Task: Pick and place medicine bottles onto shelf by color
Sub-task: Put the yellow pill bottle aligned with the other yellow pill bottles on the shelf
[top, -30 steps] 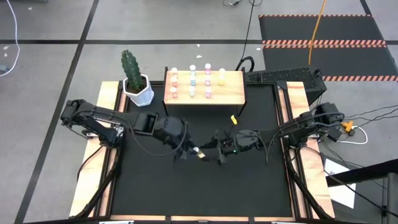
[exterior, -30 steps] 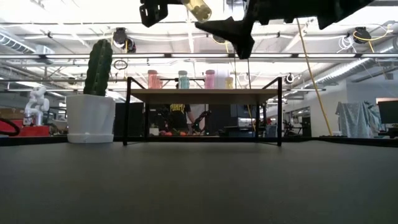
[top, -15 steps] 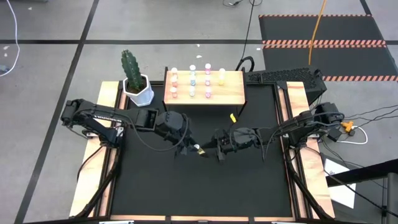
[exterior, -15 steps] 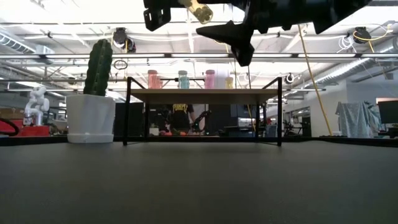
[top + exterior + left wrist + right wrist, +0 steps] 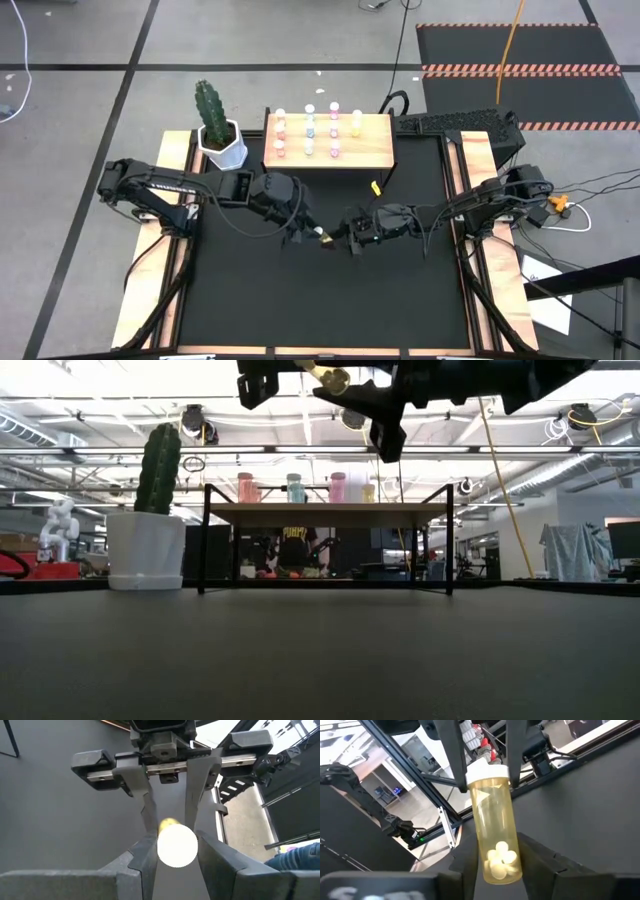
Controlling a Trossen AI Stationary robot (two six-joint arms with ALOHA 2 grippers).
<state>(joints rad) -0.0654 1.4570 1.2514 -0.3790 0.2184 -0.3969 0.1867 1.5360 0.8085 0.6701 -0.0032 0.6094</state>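
Left claw: I see it mid-counter, fingers clamped on the white cap of a yellow bottle, lifted off the counter.
Yellow bottle: in the air between both claws, at 6 o'clock from the shelf.
Right claw: its fingers flank the bottle's body; I cannot tell whether they grip yet. I judge it a hand-over.
Shelf: ten bottles already stand in pink, blue, purple and yellow columns.
Loose bottle: none lies on the counter.
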